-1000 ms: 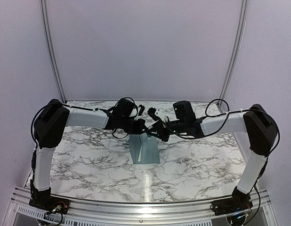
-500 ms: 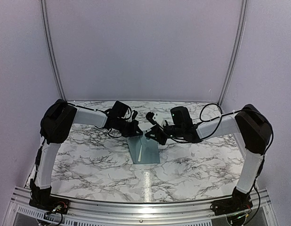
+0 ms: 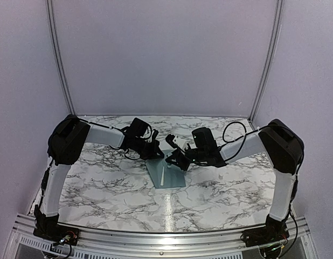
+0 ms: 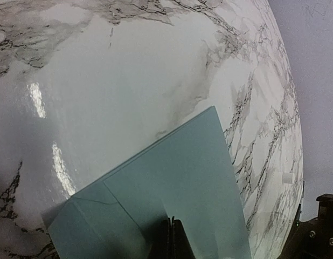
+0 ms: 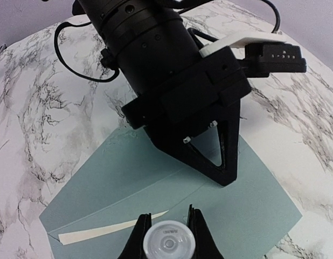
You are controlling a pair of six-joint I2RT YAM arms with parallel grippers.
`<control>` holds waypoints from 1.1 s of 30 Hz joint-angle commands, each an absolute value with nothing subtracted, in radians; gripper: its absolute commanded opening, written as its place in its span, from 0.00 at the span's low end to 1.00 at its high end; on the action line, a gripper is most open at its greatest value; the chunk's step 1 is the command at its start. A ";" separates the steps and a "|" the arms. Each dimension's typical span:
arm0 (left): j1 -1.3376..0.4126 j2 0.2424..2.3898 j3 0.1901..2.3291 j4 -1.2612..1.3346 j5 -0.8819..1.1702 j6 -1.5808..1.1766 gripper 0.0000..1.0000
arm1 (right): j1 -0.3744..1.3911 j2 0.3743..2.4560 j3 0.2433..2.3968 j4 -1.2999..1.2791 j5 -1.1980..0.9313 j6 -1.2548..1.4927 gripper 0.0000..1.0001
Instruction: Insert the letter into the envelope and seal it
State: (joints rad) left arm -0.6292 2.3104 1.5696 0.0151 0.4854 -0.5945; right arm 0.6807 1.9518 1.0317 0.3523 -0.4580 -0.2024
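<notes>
Marble desk [image 3: 102,186] bore our envelope [image 3: 169,175] mid-desk: left gripper [image 4: 174,237] pressed it down, right gripper [image 5: 167,229] clasped the tube [image 5: 168,244], needing steady strokes.

table [image 3: 102,183]: white marble w/ grey veins
envelope [image 3: 167,177]: grey-blue, flat at centre, pale strip on it
L gripper [image 3: 155,153]: at envelope's far-left corner, jaws too small to read
R gripper [image 3: 174,159]: over envelope's far-right corner, small white item at tip
arms: both reach inward, tips near each other
</notes>
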 commanded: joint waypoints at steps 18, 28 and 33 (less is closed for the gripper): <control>-0.629 2.336 1.575 -0.094 0.444 -0.575 0.00 | 0.693 2.027 1.109 0.353 -0.426 -0.180 0.00; -0.620 2.337 1.581 -0.099 0.425 -0.580 0.00 | 0.708 1.991 1.048 0.317 -0.458 -0.197 0.00; -0.618 2.339 1.583 -0.099 0.425 -0.581 0.00 | 0.718 1.974 1.022 0.302 -0.472 -0.211 0.00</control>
